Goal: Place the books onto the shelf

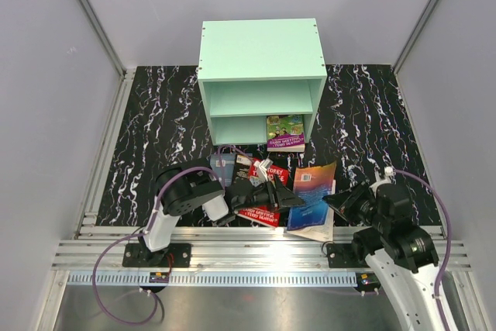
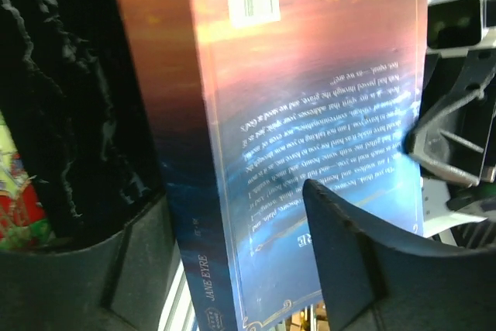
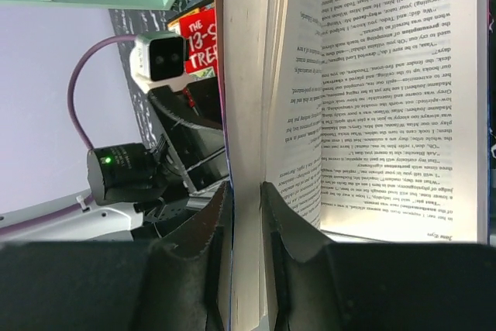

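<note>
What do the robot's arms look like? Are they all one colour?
No. The left arm and right arm have chunky black joints and white tube sections. A purple cable trails along each. The left claw and right claw have dark, matte fingers. A small white camera sits on the left wrist, near a green light.

Beyond the left gripper (image 2: 232, 199), the blue-and-orange book (image 2: 310, 98) runs off the frame's top, its print blurred; whether the fingers (image 2: 372, 261) touch it is unclear. The red book (image 3: 198, 40) is largely hidden behind that gripper.
</note>
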`<state>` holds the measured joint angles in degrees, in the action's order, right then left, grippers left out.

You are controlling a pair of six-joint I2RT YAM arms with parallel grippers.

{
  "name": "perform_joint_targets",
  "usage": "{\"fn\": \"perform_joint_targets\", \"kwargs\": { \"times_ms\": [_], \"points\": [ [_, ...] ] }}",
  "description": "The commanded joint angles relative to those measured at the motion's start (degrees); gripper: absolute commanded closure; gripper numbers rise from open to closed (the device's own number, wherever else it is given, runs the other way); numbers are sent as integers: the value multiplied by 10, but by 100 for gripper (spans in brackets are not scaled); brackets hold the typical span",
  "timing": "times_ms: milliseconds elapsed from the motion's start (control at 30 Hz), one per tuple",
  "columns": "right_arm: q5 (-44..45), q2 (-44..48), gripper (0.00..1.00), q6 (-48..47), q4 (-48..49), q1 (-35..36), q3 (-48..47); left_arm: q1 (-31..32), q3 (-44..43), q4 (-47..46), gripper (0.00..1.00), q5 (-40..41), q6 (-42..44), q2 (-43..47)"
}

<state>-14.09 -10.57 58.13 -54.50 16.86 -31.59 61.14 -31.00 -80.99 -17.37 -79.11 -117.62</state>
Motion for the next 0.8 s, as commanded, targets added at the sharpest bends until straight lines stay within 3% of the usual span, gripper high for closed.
{"fn": "perform_joint_targets", "kwargs": {
  "times_ms": [0, 200, 300, 333, 467, 500, 567, 600, 633, 667, 700, 767],
  "points": [
    [-37, 52, 100, 30, 34, 5, 24, 2, 10, -143, 38, -13, 12, 1],
    [-16, 58, 100, 5, -1, 5, 40, 1, 8, -144, 62, -20, 11, 15],
    [-2, 49, 100, -12, -17, 5, 37, 1, 5, -141, 83, -26, 11, 25],
    [6, 49, 100, -17, -20, 5, 38, 1, 3, -136, 99, -28, 11, 30],
    [16, 42, 100, -26, -34, 5, 36, 2, 7, -105, 100, -27, 20, 59],
    [18, 35, 96, -28, -41, 5, 32, 2, 11, -86, 100, -20, 27, 70],
    [34, 21, 74, -39, -50, 5, 23, 2, 13, 2, 100, -9, 65, 117],
    [40, 17, 41, -43, -61, 5, 11, 2, 9, 45, 100, 8, 99, 136],
    [54, 13, 30, -51, -68, 5, 4, 2, 6, 137, 100, 21, 117, 177],
    [61, 6, 2, -56, -72, 5, -3, 2, 2, 181, 100, 48, 134, 197],
    [67, 4, 0, -64, -80, 5, -15, 3, -12, 267, 100, 63, 168, 235],
    [76, -3, 0, -70, -83, 5, -24, 4, -30, 353, 100, 97, 199, 266]
  ]
}}
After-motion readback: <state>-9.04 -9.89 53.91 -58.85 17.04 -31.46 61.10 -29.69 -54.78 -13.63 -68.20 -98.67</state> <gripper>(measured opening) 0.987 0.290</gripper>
